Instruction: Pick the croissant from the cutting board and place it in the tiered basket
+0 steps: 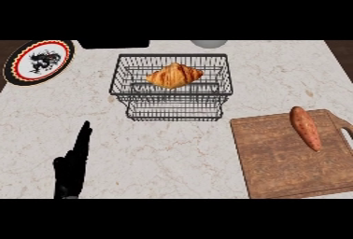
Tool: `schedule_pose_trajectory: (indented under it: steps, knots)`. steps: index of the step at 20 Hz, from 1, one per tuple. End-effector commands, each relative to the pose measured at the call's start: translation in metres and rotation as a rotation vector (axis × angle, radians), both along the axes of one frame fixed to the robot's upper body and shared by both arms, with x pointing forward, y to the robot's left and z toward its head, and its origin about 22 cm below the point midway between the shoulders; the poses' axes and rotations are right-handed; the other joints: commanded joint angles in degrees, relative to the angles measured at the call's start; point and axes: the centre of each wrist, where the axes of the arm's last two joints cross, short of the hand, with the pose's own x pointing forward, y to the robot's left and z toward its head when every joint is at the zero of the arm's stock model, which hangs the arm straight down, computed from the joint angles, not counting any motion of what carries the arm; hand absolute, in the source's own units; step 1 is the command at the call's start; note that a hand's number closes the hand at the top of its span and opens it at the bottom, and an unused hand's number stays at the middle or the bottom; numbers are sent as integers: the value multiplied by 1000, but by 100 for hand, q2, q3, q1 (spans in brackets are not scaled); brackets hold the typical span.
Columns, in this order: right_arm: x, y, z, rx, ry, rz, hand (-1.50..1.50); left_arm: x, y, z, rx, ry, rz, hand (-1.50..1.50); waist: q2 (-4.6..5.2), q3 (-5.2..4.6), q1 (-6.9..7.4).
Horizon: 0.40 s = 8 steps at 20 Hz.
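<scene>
A golden croissant (174,75) lies inside the upper tier of the black wire tiered basket (222,88), which stands at the back middle of the marble counter. The wooden cutting board (276,163) sits at the right front with an orange sweet potato (305,128) lying on its far part. My left hand (72,165) shows at the lower left, fingers straight and pointing up, well apart from the basket and holding nothing. My right hand does not show anywhere in the head view.
A round plate (38,61) with a red and black rim and a dark dragon figure lies at the back left corner. A dark object (114,44) and a pale rounded object (209,43) sit along the back edge.
</scene>
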Motion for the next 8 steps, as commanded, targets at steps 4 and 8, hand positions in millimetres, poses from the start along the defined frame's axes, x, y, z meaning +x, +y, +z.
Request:
schedule_pose_trajectory:
  steps: [4, 8]
  knots:
    - [-66, -125, 4, -21, -15, 23, -150, 4, -10, -2, -21, 71, 0, 0, 54, -27, 37]
    - [-97, -166, -5, 11, 2, 74, -150, -2, -5, -3, -16, 63, -7, 0, 47, -32, 97]
